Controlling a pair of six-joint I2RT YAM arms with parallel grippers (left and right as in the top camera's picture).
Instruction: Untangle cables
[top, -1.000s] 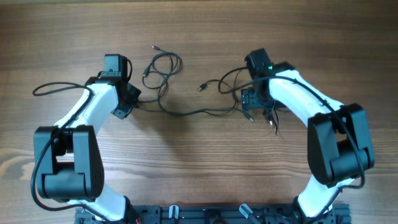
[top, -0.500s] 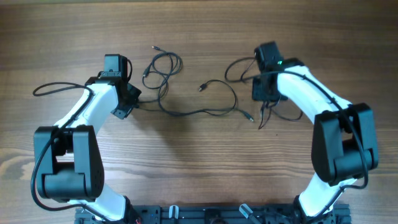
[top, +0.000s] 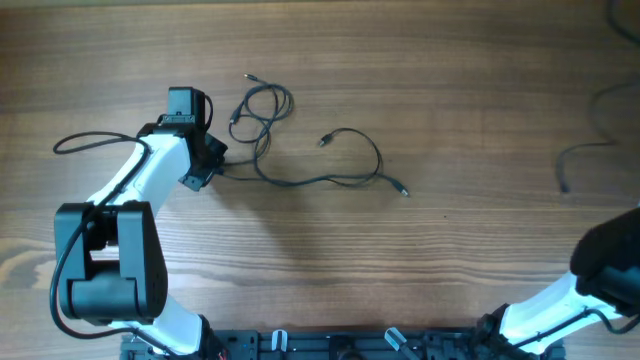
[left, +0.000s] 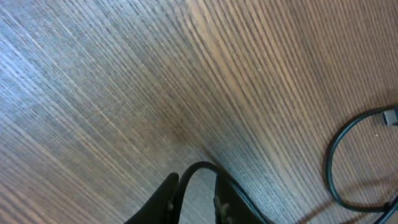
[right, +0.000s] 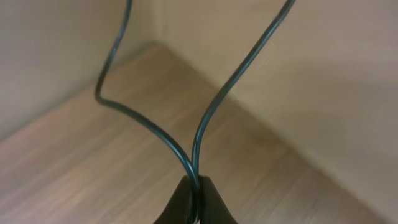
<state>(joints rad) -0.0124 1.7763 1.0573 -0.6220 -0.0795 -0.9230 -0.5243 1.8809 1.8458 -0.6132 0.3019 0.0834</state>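
Overhead, the thin black flexible cables (top: 262, 108) lay on the brown wood-grain desk (top: 470, 80), left of centre. They formed a small cluster of loose loops toward the far side, and from it a long strand (top: 335, 181) ran right along the desk and curved back to a small plug end (top: 325, 140). A second plug end (top: 403, 190) lay at the strand's right extremity. The left claw (top: 210, 166) sat low, just beside the left end of that strand. In the left wrist view its fingers showed a narrow gap, with one cable loop (left: 202, 163) arching across their tips. Whether that loop was gripped or released could not be determined. The right arm (top: 600, 280) appeared only at the lower right corner, its claw outside the overhead picture. In the right wrist view the right claw (right: 196, 190) was clenched on a single black cord (right: 197, 155), two runs of which rose from the fingertips in a V. A blurred dark strand (top: 575, 160) crossed the right edge overhead, and what it joined could not be told.
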